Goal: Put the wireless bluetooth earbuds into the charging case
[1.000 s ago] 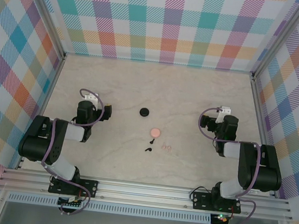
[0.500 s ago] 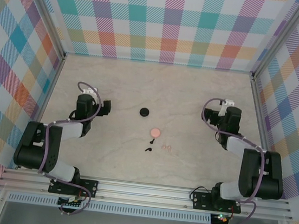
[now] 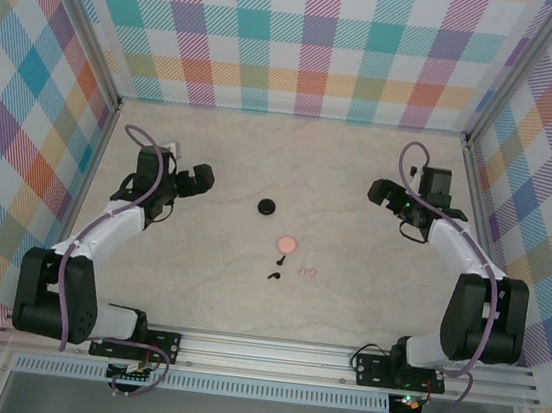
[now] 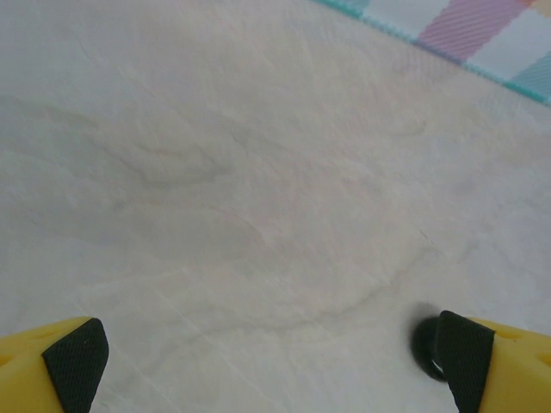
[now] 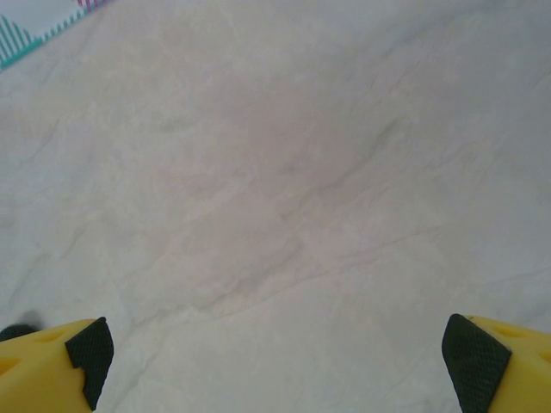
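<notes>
one round pink case on pale marbled table

The table is pale beige with faint grey marble veining. The walls carry a plaid of teal, pink, orange, yellow, purple and blue on white, with fine diagonal hatching. At centre frame lie a black case and, below it, a salmon-pink case. Lower still are the black buds and, to their right, the pale pink buds. The arms are black and white, with purple cables. The left gripper and the right gripper have yellow fingers with black pads. The rail along the bottom is silver.
</notes>
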